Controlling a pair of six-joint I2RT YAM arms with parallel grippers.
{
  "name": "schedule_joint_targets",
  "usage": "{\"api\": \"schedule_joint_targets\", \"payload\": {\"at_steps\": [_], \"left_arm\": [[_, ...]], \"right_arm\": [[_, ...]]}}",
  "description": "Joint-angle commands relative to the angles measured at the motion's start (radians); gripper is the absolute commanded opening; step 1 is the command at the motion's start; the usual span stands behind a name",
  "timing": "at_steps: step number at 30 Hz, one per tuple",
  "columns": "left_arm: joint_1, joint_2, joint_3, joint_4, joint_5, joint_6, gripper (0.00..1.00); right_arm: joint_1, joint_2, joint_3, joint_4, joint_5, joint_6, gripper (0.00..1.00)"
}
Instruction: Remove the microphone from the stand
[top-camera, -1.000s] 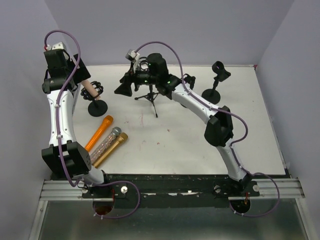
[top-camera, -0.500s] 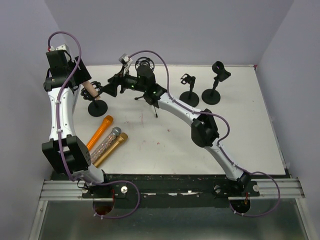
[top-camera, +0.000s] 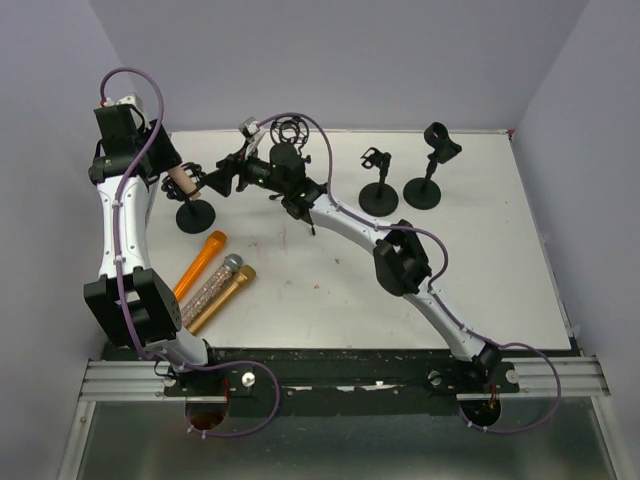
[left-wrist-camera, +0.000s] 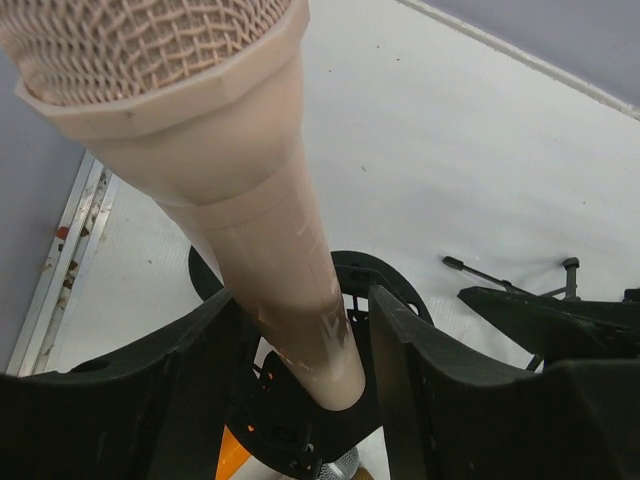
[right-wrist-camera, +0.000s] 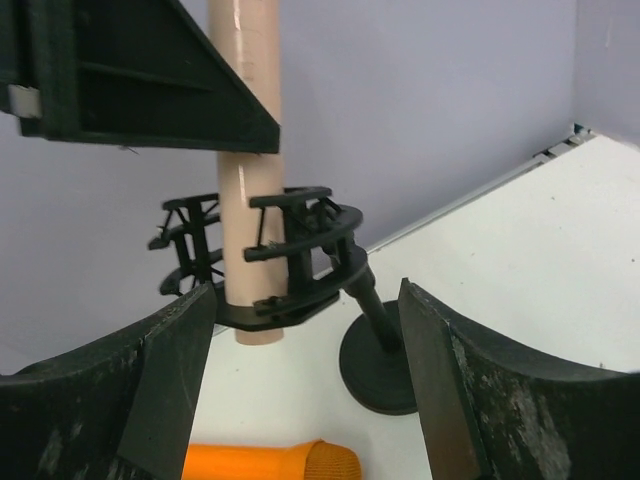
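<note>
Since the earlier frames the right arm (top-camera: 400, 262) has swung left across the table (top-camera: 500, 270), away from the tripod stand (top-camera: 291, 131) in the middle, and its right tool (top-camera: 226, 172) now sits just beside the stand (top-camera: 196, 214) at the far left; the left arm has hardly shifted. We see the left tool (top-camera: 160, 160) closing around the mic (top-camera: 182, 178), a pale pink one. In the left wrist view its fingers (left-wrist-camera: 200, 360) stand apart on either side of the tapering body toward its lower end. The mic stands nearly upright and is not yet out: from the right wrist its barrel (right-wrist-camera: 245, 200) runs down through the black cage of the stand (right-wrist-camera: 300, 255), the lower end showing just under the ring. The right tool (right-wrist-camera: 300, 300) is released, jaws spread wide, and the cage and post show between them, a little beyond the tips and untouched. Near the left arm three loose mics lie side by side on the table: an orange one (top-camera: 200, 263), one with a silver head (top-camera: 216, 282) and a gold one (top-camera: 223, 297). Two more stands (top-camera: 378, 196) are at the far right.
</note>
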Motion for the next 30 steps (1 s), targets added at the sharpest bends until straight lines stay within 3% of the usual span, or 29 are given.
{"api": "schedule_joint_targets", "payload": {"at_steps": [1,7,15,20,27,30], "left_arm": [[0.007,0.000,-0.014,0.005,0.039,0.002,0.59],[0.008,-0.005,-0.023,0.003,0.052,0.006,0.53],[0.008,-0.015,-0.029,0.014,0.097,0.005,0.31],[0.010,-0.029,-0.019,0.009,0.112,-0.001,0.25],[0.010,-0.049,0.009,0.008,0.122,0.003,0.00],[0.010,-0.061,0.063,0.011,0.125,0.016,0.00]], "right_arm": [[0.015,0.070,0.047,0.025,0.065,-0.021,0.81],[0.029,0.082,0.058,0.022,0.096,-0.024,0.81],[0.042,0.087,0.049,-0.004,0.125,-0.036,0.79],[0.044,0.090,0.041,-0.010,0.129,-0.050,0.76],[0.047,0.085,0.029,-0.021,0.129,-0.056,0.73],[0.045,0.084,0.029,-0.022,0.128,-0.063,0.72]]}}
